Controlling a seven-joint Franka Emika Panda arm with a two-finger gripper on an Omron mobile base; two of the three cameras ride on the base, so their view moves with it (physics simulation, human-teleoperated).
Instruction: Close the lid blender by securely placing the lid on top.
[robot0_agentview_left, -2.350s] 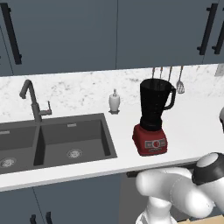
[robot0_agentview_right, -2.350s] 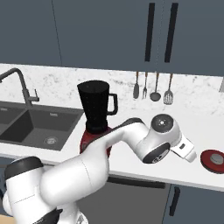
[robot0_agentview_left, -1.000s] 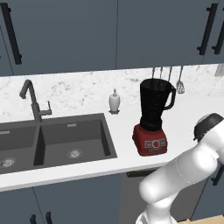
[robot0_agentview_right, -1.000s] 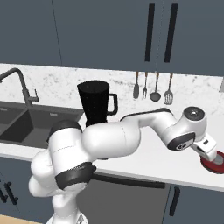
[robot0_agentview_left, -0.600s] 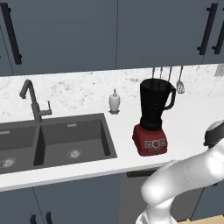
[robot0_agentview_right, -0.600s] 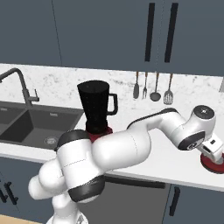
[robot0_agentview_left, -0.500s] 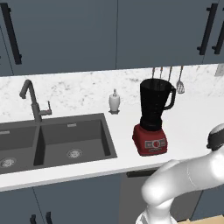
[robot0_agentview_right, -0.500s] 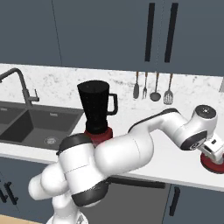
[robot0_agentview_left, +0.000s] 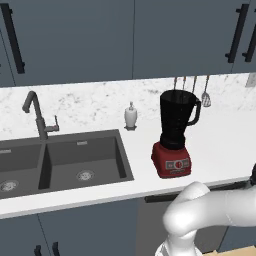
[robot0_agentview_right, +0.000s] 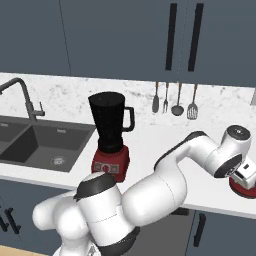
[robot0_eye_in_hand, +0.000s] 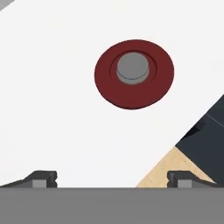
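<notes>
Arm swung right, gripper now over the lid, jaws wide, empty; grasp next, blender uncovered.

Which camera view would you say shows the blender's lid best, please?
The hand view: the lid lies flat on the white counter, whole and unobstructed, its grey centre cap plain, ahead of the open gripper. The right base view gives just a red sliver under the robot's hand.
</notes>
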